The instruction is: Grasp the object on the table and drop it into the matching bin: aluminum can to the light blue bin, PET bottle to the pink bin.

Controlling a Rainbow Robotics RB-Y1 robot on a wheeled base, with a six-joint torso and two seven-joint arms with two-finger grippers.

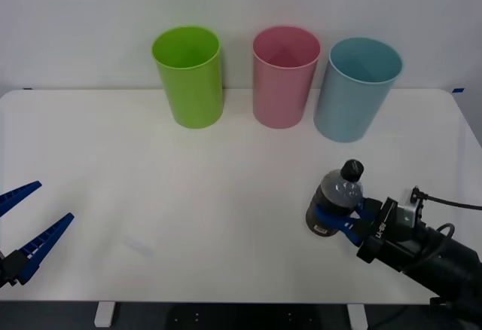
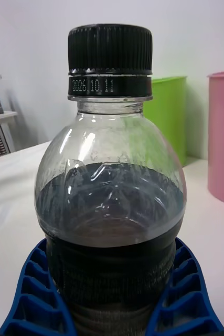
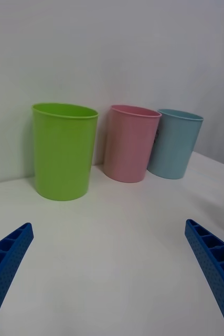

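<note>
The bottle [image 1: 336, 198] is held up above the white counter [image 1: 188, 194] at its near right, in front of the blue bin [image 1: 356, 89] and well apart from it; it leans slightly, its black cap [image 1: 352, 169] tipped toward the far right; the right tool [image 1: 340, 219] is clenched on the bottle's lower body, one blue ribbed finger [image 1: 331, 214] on each side of the label band, the black arm running off to the near right corner; in the right wrist view the bottle [image 2: 110, 210] rises upright between the two fingers [image 2: 33, 299], its dark drink filling it to below the shoulder, the clear neck above and a date printed on the ring under the cap [image 2: 110, 50]; three bins stand in a row along the far side of the counter: a green bin [image 1: 189, 76] on the left, the pink bin [image 1: 285, 75] in the middle, the blue bin on the right; all three stand upright, near one another but apart; the left tool [image 1: 26, 228] hangs at the near left edge of the counter, released, its fingers [image 1: 45, 243] spread wide and holding nothing; in the left wrist view its fingers [image 3: 214, 262] frame the bare counter with the green bin [image 3: 64, 149], pink bin [image 3: 130, 142] and blue bin [image 3: 174, 143] beyond.
</note>
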